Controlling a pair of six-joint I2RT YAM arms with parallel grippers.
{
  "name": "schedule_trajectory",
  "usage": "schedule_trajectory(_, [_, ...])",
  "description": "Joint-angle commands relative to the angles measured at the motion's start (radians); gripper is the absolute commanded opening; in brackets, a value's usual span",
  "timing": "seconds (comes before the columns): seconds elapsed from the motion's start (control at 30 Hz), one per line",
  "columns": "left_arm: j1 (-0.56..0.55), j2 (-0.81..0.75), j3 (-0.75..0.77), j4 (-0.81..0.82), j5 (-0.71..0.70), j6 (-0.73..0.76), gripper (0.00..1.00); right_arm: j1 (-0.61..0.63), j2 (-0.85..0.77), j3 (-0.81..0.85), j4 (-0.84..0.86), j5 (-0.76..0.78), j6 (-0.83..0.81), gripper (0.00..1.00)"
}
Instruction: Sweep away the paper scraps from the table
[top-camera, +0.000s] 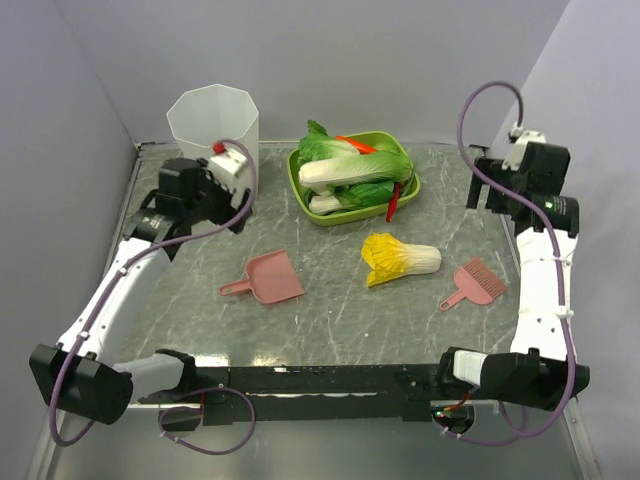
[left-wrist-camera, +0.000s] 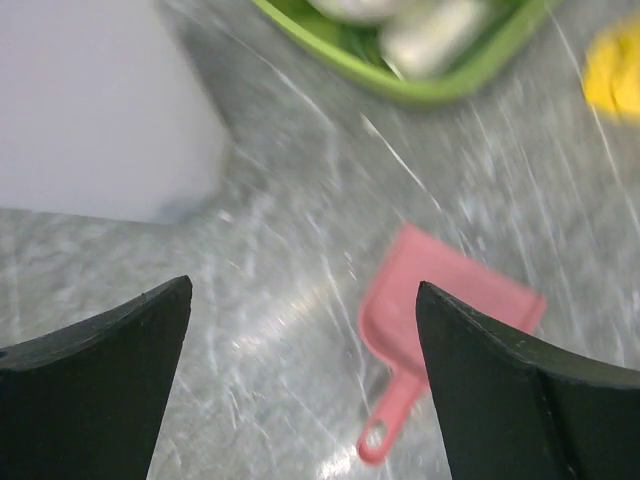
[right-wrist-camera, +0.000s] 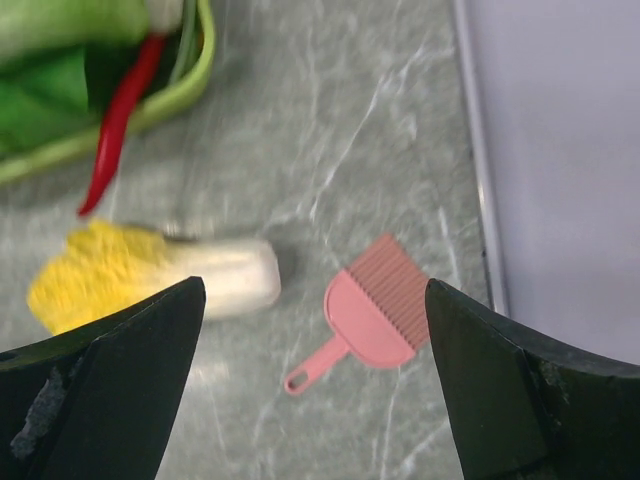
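Your grey, pale-veined marble table lies beneath both hands, the left gripper spread wide with the pink dustpan framed between its fingers, the right gripper spread likewise, framing the pink brush; the left wrist view is blurred, the green tray ahead cut off.

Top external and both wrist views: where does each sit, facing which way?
Top external: above and behind the bases, looking down on the table; both arms show.
Left wrist: on the left arm, facing down at pink dustpan and white bin; left gripper open in frame.
Right wrist: on the right arm, facing down at pink brush and yellow cabbage; right gripper open in frame.
Shared: both wrists see the green tray.
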Motion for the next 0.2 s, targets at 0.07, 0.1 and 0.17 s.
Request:
schedule_trajectory(0.07, [0.123,-0.06,0.082,0.226,-0.135,-0.228,0.96,0.015,0.034,0.26,0.082,0.052,0.115,0.98])
schedule_trajectory(0.1, [0.152,-0.063,0.089,0.269,-0.152,-0.247,0.96,0.016,0.046,0.294,0.081,0.043,0.115,0.98])
schedule_trajectory(0.17, [0.175,-0.063,0.12,0.306,-0.207,-0.261,0.96,0.017,0.078,0.376,0.082,0.035,0.115,1.0])
